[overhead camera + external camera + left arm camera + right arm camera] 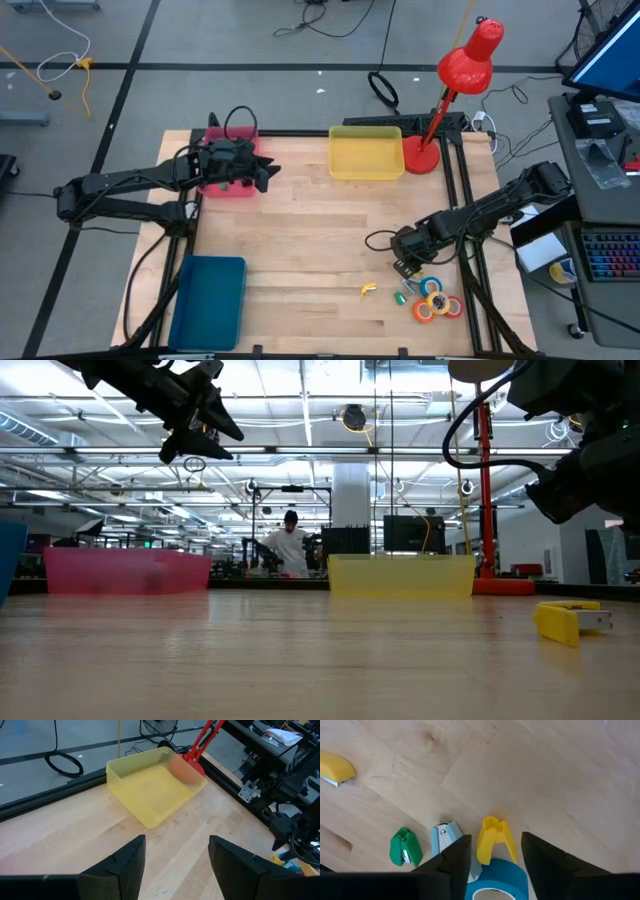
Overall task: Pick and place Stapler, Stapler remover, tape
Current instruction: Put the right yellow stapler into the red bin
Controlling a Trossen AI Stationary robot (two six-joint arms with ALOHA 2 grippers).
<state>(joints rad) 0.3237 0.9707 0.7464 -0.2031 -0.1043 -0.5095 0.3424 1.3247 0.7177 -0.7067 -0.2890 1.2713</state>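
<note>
My right gripper hangs open over the near right of the table, pointing steeply down. Its fingers stand on either side of a yellow staple remover and a blue tape roll without touching either. A green remover and a pale blue stapler lie beside them. A small yellow stapler lies flat on the wood a little farther off. More tape rolls in orange, red and yellow lie in a cluster. My left gripper waits open, high over the pink tray.
A yellow tray stands at the far middle, with a red desk lamp on its right. A blue tray lies at the near left. Bare wood stretches across the table's middle. A person stands in the room beyond the table.
</note>
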